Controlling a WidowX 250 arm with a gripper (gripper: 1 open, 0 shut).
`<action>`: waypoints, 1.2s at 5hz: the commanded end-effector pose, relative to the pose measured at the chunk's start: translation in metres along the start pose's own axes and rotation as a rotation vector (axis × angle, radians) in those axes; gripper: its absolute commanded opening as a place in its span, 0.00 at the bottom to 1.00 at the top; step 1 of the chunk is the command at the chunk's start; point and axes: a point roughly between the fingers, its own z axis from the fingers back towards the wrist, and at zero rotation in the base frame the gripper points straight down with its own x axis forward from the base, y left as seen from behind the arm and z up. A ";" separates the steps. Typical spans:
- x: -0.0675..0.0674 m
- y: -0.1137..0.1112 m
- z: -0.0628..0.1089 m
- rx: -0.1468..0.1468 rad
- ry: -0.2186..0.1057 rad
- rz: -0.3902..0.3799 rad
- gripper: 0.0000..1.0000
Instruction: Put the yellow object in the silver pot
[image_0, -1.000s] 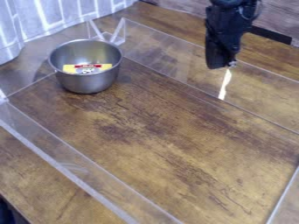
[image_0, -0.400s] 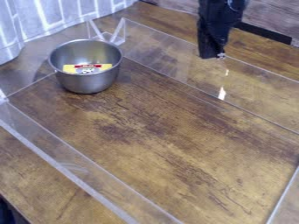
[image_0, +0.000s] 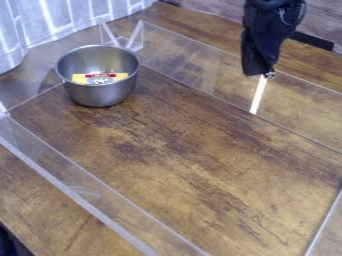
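The yellow object lies inside the silver pot at far left; the closed, empty gripper has shifted slightly at far right, the job apparently done.

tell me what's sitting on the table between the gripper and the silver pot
Nothing. In the camera view the stretch between the gripper and the silver pot is bare wooden table under a clear sheet. The yellow object lies inside the pot.

The black arm is seen coming in from the top right, angled steeply downward. The gripper is held up off the surface, jaws pinched fully together, nothing gripped.
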 end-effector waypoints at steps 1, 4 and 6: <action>0.006 0.021 0.053 0.101 -0.102 0.024 0.00; -0.008 0.028 0.042 0.152 -0.093 0.133 0.00; -0.001 0.014 0.028 0.156 -0.099 0.134 0.00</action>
